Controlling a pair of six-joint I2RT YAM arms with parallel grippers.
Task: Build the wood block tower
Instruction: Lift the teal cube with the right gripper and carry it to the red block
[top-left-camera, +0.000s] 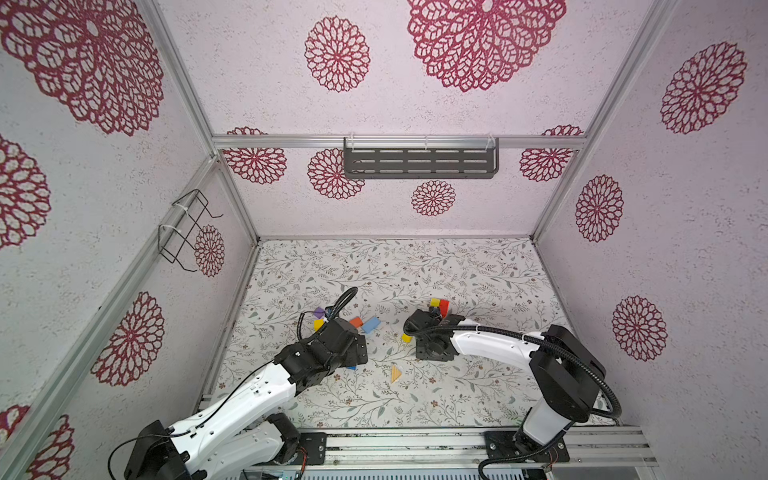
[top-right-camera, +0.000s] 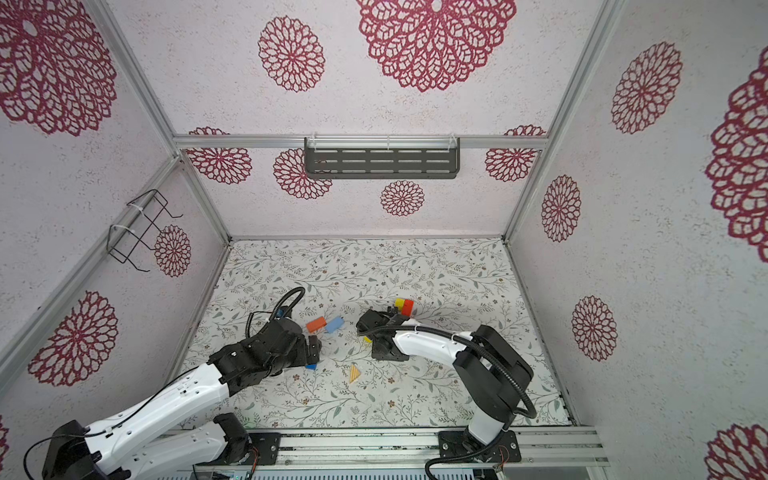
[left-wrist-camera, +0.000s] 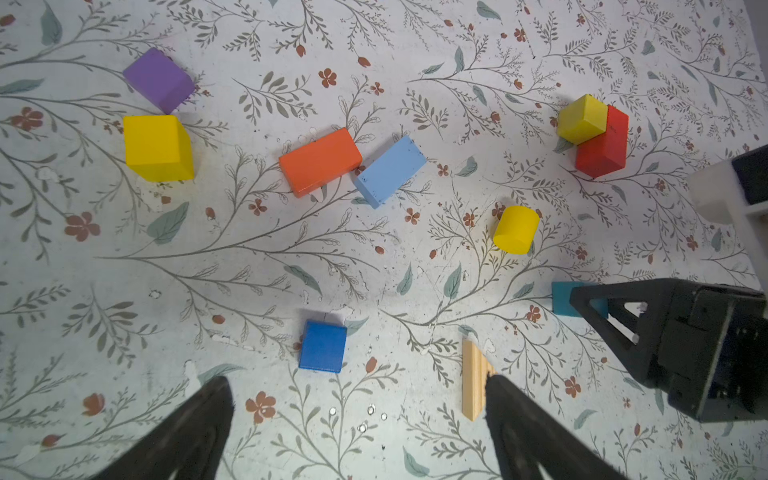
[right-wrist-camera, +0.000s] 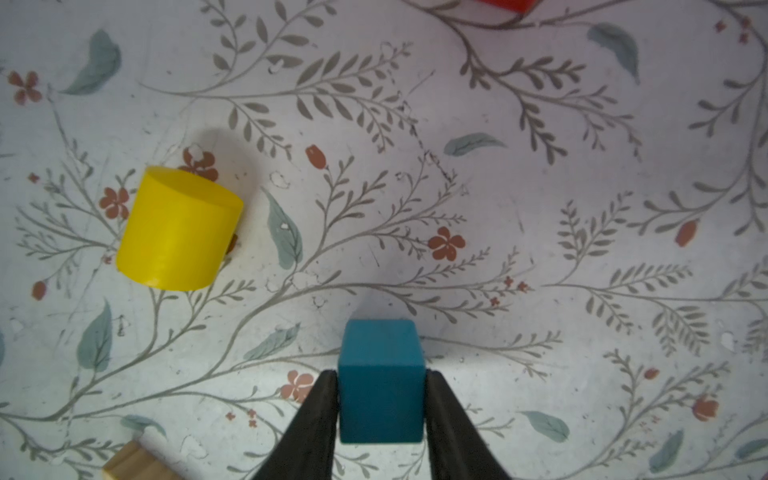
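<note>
Your right claw (right-wrist-camera: 381, 376) is pinching the teal cube (right-wrist-camera: 380, 353), with one finger flat against each side. It works low over the counter (top-left-camera: 457, 270), a little right of centre in both top views, where the arm hides the cube. I cannot tell whether the cube is off the counter yet. Your left claw (left-wrist-camera: 357, 415) is spread wide and holds nothing. It hangs over the blue cube (left-wrist-camera: 323, 347), left of centre in the top views.

Make sure the grip is square and firm before you travel. Lift straight up first, because the yellow cylinder (right-wrist-camera: 178, 228) lies near the teal cube and would roll at a nudge. Just above your right claw in a top view, the yellow cube (top-left-camera: 434, 302) sits against the red brick (top-left-camera: 444, 306). I cannot tell whether it is on top or beside, but that pair is likely the place to build on. Come in from above, line up the edges and lower until the cube rests. Then open slowly and pull straight up. Leave the left arm out of the way.
</note>
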